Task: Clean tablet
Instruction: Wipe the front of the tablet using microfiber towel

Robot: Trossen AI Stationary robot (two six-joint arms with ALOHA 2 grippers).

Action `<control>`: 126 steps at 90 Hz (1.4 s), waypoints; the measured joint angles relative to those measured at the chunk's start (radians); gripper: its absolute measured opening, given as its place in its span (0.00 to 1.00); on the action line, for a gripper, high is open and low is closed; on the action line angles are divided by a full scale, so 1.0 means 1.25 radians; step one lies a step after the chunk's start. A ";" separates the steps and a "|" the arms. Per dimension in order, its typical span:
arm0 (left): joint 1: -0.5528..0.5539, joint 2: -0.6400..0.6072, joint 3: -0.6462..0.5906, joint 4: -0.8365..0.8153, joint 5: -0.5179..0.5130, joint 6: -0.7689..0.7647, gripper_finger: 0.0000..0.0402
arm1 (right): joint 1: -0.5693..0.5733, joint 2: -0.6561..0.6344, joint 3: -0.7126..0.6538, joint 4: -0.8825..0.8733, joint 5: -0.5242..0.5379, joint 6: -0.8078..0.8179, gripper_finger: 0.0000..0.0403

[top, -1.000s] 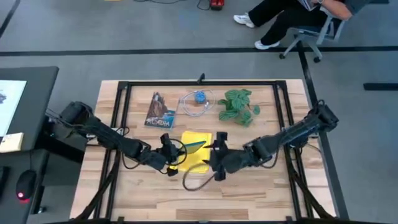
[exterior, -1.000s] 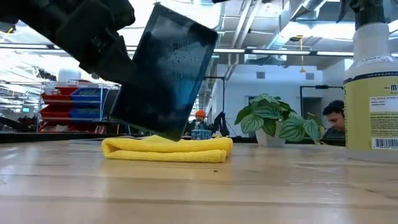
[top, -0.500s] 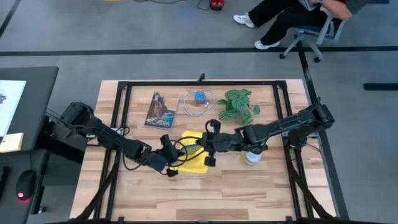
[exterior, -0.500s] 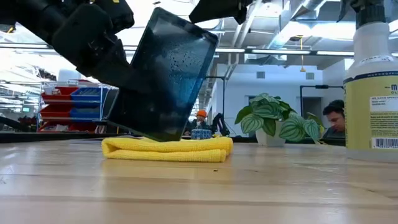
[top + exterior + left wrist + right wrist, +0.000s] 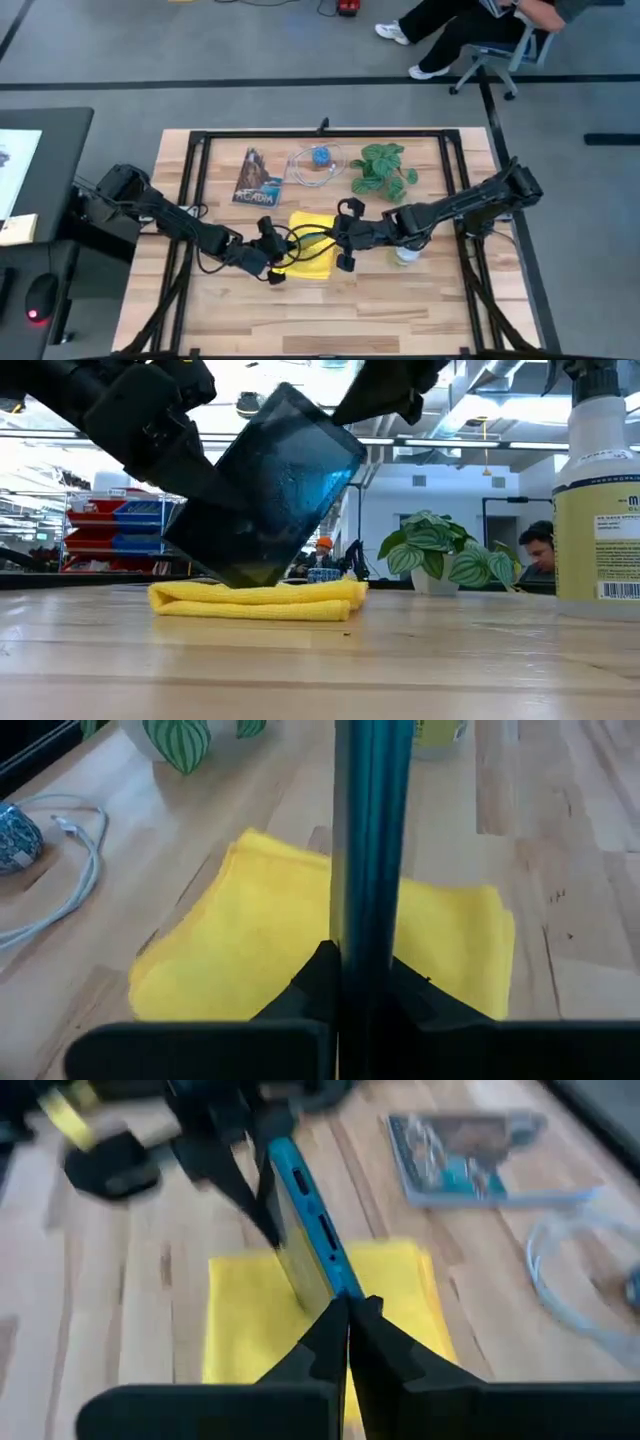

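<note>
Surface: light wooden table (image 5: 420, 300) with a black frame; grey floor around it, a seated person at the far side.
Writing: booklet (image 5: 256, 178) cover reads "ACADIA"; spray bottle (image 5: 598, 490) label text is only partly legible.
Tablet: tablet (image 5: 268, 485) is held tilted on edge above the folded yellow cloth (image 5: 255, 599).
Left gripper: left gripper (image 5: 272, 245) is clamped on the tablet's side edge.
Right gripper: right gripper (image 5: 343, 237) meets the tablet's upper edge, fingers pressed together there.
Other: potted plant (image 5: 383, 170) and coiled cable (image 5: 315, 165) lie near the far edge.
</note>
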 joint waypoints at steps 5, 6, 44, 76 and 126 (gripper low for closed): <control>0.000 0.000 0.000 0.008 0.000 0.009 0.02 | 0.004 0.005 -0.004 -0.038 0.008 0.014 0.00; 0.000 0.000 0.000 0.010 0.000 0.011 0.02 | 0.004 0.007 -0.005 -0.044 0.008 0.017 0.00; 0.028 0.000 0.003 -0.031 0.001 -0.010 0.02 | 0.034 -0.013 0.016 -0.088 0.075 0.029 0.00; 0.088 0.004 0.003 -0.026 0.097 -0.052 0.02 | 0.064 -0.012 0.027 -0.058 0.092 0.008 0.00; 0.146 0.006 -0.005 -0.026 0.143 -0.098 0.02 | 0.080 -0.008 -0.003 0.046 0.092 -0.002 0.00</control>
